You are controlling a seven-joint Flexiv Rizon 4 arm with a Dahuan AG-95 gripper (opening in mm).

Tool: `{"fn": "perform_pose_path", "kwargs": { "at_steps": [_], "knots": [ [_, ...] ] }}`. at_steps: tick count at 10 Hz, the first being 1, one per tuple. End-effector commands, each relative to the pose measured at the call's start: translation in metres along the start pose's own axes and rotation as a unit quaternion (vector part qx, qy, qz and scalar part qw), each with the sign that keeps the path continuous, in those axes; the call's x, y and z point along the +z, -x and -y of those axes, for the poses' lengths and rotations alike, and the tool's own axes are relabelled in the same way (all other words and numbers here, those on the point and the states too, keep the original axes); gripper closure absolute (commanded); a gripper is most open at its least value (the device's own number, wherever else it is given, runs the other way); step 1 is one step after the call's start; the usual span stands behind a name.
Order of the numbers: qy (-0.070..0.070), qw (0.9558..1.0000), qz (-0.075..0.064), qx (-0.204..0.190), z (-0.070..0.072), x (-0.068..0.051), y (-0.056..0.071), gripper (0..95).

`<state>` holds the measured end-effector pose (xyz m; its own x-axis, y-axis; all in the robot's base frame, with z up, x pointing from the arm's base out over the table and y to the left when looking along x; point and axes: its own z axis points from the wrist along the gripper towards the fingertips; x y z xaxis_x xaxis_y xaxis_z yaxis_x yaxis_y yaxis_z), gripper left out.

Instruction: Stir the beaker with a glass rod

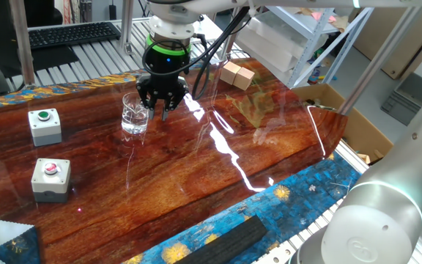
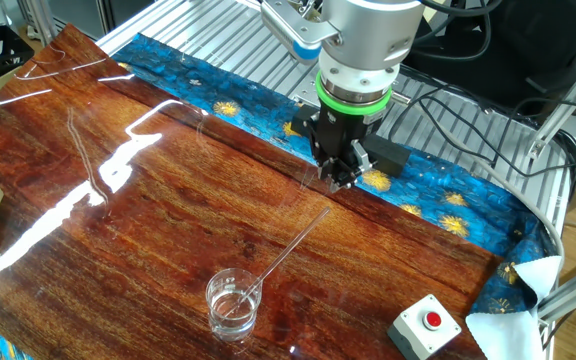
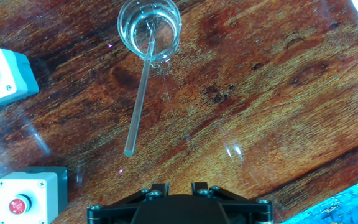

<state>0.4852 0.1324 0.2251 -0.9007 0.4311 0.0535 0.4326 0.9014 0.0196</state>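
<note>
The black gripper [image 3: 174,190], nearest the hand camera, hangs pointing straight down above the glossy wooden table [image 3: 278,93], its fingers nearly together with nothing between them. Ahead of it the glass rod [image 3: 140,99] leans free in the beaker [image 3: 149,28], lower end inside, upper end slanting over the rim toward the gripper. Two grey button boxes, one green-topped [image 3: 2,74] and one red-topped [image 3: 27,194], sit beside it.

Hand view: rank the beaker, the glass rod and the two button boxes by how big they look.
1. Glass rod, longest.
2. Beaker.
3. Green-button box and red-button box: both cropped by the frame edge, so unranked against each other.
</note>
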Motion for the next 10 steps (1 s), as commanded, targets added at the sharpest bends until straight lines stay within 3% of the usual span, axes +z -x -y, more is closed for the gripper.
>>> {"fn": "perform_pose_path", "kwargs": {
  "at_steps": [1,3,10],
  "knots": [
    [0.002,0.9977,0.0,0.068,-0.053,-0.002,0.005,76.0],
    [0.005,0.9987,-0.006,0.051,-0.04,-0.004,0.005,76.0],
    [0.001,0.9983,0.01,0.057,-0.039,-0.004,0.007,76.0]
  ]
}}
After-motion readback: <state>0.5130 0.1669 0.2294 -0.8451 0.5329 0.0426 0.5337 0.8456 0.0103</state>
